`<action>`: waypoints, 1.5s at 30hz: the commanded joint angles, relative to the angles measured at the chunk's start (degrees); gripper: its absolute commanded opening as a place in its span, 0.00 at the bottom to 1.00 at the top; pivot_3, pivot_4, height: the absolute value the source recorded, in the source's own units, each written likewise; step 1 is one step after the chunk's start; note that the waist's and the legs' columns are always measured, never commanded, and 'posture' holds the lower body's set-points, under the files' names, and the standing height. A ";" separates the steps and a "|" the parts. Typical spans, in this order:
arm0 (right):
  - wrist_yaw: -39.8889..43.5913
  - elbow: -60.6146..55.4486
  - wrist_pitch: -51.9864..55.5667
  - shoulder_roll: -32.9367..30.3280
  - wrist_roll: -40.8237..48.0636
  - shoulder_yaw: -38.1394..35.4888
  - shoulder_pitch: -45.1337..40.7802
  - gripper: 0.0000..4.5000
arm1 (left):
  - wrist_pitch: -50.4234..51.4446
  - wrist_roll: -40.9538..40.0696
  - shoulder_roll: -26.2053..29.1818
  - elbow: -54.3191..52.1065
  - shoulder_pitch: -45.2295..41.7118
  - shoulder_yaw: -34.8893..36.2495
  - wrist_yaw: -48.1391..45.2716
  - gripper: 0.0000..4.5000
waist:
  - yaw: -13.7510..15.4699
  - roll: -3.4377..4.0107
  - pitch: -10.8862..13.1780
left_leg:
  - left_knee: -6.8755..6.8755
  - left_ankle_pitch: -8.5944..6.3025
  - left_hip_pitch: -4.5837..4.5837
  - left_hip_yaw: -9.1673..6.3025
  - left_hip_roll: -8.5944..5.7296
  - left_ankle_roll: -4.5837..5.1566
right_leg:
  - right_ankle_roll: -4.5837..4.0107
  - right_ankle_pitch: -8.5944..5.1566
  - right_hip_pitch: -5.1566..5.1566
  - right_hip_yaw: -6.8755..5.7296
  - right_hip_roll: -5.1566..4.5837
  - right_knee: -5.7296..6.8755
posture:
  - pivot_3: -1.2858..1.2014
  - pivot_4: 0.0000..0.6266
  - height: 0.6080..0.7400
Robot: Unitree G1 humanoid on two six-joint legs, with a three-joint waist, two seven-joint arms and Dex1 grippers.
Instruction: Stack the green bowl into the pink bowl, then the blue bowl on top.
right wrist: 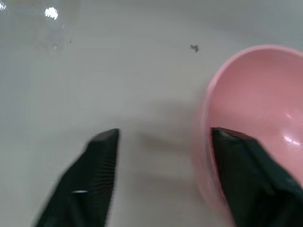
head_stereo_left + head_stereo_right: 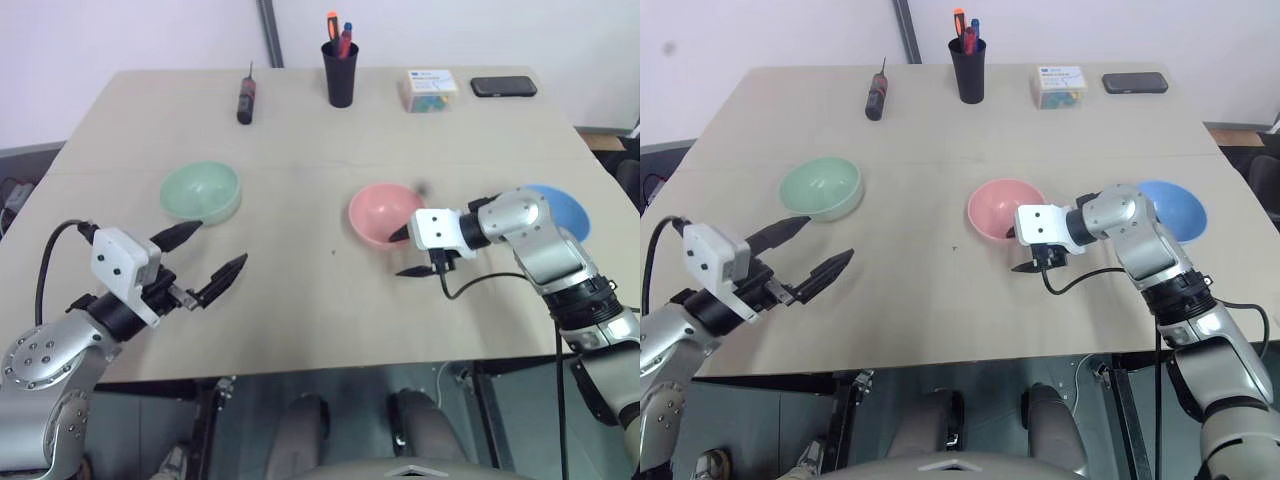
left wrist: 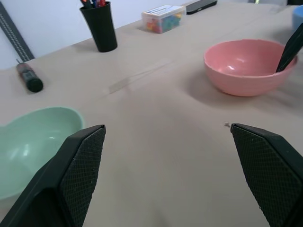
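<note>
The green bowl (image 2: 200,192) sits upright on the table's left half, and my left gripper (image 2: 216,247) hovers open just in front of it, with nothing between its fingers. The pink bowl (image 2: 383,212) stands at the centre right. My right gripper (image 2: 399,255) is open at that bowl's near rim, one finger over the rim (image 1: 246,175) and the other over the bare table. The blue bowl (image 2: 568,210) rests to the right of the pink one, partly hidden behind my right arm.
Along the far edge stand a black pen cup (image 2: 340,72), a dark screwdriver (image 2: 245,100), a clear box of coloured bits (image 2: 430,90) and a black phone (image 2: 503,87). Bare tabletop (image 2: 300,270) lies between the green and pink bowls.
</note>
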 commanded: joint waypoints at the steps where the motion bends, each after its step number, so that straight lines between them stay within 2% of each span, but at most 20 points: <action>1: -5.91 -7.41 3.94 2.14 7.09 -8.40 1.57 0.99 | 4.53 8.63 4.58 0.66 -2.41 -0.51 6.25 1.00 | 0.03 0.01 0.01 | -0.01 0.00 -0.01 0.01 0.00 0.00 | 0.00 0.00 -0.02 0.00 0.00 0.00 | 0.52 0.24 1.00; 3: -7.46 -11.77 6.32 2.68 10.91 -11.33 3.22 0.99 | 8.63 10.79 8.67 1.47 -5.12 -2.49 6.40 1.00 | 0.22 -0.01 0.01 | -0.02 0.00 -0.05 -0.04 0.00 0.00 | 0.00 0.00 -0.04 -0.04 0.01 0.01 | 0.52 0.24 1.00; 5: -8.58 -15.39 7.39 4.12 15.78 -13.71 5.09 0.99 | 12.59 16.49 16.08 3.56 -8.56 -8.34 5.57 1.00 | 0.50 -0.10 0.02 | -0.01 0.00 -0.07 -0.10 -0.01 0.00 | 0.00 0.00 -0.03 -0.09 0.01 0.02 | 0.52 0.24 1.00; 7: -9.57 -17.36 8.47 4.07 16.91 -13.73 5.66 0.99 | 12.28 20.49 20.62 6.29 -11.73 -13.52 4.31 1.00 | 0.63 -0.10 0.03 | 0.00 0.01 -0.06 -0.17 -0.04 -0.01 | 0.00 0.00 0.02 -0.15 0.01 0.02 | 0.52 0.24 1.00; 11: -14.04 -19.70 9.13 5.78 16.85 -12.30 6.09 0.99 | 10.06 28.52 23.51 17.27 -24.59 -26.97 1.48 1.00 | 0.61 -0.05 0.07 | -0.01 0.01 -0.04 0.20 -0.02 -0.01 | 0.01 0.00 -0.04 -0.07 0.05 0.02 | 0.52 0.24 1.00; 14: -15.70 -20.50 8.94 6.03 16.40 -11.33 6.26 0.99 | 6.28 34.15 22.55 25.55 -32.83 -35.35 -2.02 1.00 | 0.60 -0.10 0.11 | -0.02 0.01 -0.09 0.30 0.03 -0.01 | 0.00 -0.01 -0.12 -0.03 0.13 0.06 | 0.52 0.24 1.00; 17: -16.91 -21.63 8.81 5.08 16.30 -11.35 7.30 1.00 | 2.65 38.60 19.12 33.88 -41.50 -41.48 -4.12 0.82 | 0.64 -0.13 0.12 | -0.01 0.01 -0.16 0.37 0.02 -0.01 | 0.00 -0.01 -0.17 0.01 0.14 0.03 | 0.52 0.24 1.00; 21: -18.45 -23.76 9.35 3.50 16.48 -11.86 8.86 1.00 | -1.32 40.43 16.14 40.57 -47.44 -43.89 -7.34 0.42 | 1.35 -0.18 0.13 | 0.02 0.01 -0.25 0.39 0.02 -0.01 | 0.00 0.00 -0.21 0.01 0.13 -0.06 | 0.52 0.24 1.00; 25: -20.10 -25.56 10.02 2.05 16.52 -12.10 10.22 1.00 | -3.08 40.22 15.34 42.43 -49.20 -43.07 -10.47 0.01 | 1.26 -0.18 0.14 | 0.01 0.01 -0.29 0.41 0.04 -0.01 | 0.01 0.00 -0.25 0.05 0.13 -0.12 | 0.52 0.24 1.00; 29: -21.53 -26.54 10.75 1.19 16.57 -12.16 10.97 1.00 | -3.72 39.78 15.21 42.29 -49.49 -42.04 -12.82 0.00 | 1.38 -0.19 0.14 | 0.03 0.01 -0.30 0.41 0.05 0.00 | 0.01 0.00 -0.25 0.04 0.13 -0.09 | 0.52 0.24 1.00; 32: -23.20 -28.33 11.45 -0.30 16.71 -14.33 13.67 1.00 | -3.30 34.86 13.82 38.32 -51.38 -39.95 -17.56 0.00 | 1.67 -0.22 0.15 | 0.07 0.01 -0.30 0.40 0.05 0.00 | 0.01 0.00 -0.25 0.04 0.13 -0.05 | 0.52 0.24 1.00; 37: -26.78 -33.96 14.60 -3.07 18.20 -21.09 22.22 1.00 | -2.47 25.51 6.88 31.82 -61.44 -40.97 -28.32 0.00 | 3.16 -0.26 0.17 | 0.80 0.00 -1.08 -0.12 0.03 0.01 | 0.02 0.00 -0.47 -0.47 0.10 0.05 | 0.52 0.24 1.00; 41: -30.79 -40.36 18.62 -3.86 18.81 -26.97 31.01 1.00 | -8.91 24.61 -1.16 38.17 -69.63 -45.24 -33.96 0.00 | 3.45 -0.23 0.17 | 0.93 0.00 -1.06 -0.35 -0.06 0.02 | 0.03 0.01 -0.30 -0.65 0.07 0.05 | 0.52 0.24 1.00; 45: -35.37 -46.25 20.53 -3.99 16.59 -30.35 39.10 1.00 | -20.18 28.28 -9.60 51.17 -74.75 -50.35 -36.13 0.00 | 2.84 -0.11 0.10 | 0.96 0.00 -0.92 -0.46 -0.10 0.03 | 0.03 0.00 -0.14 -0.71 0.08 0.08 | 0.52 0.24 1.00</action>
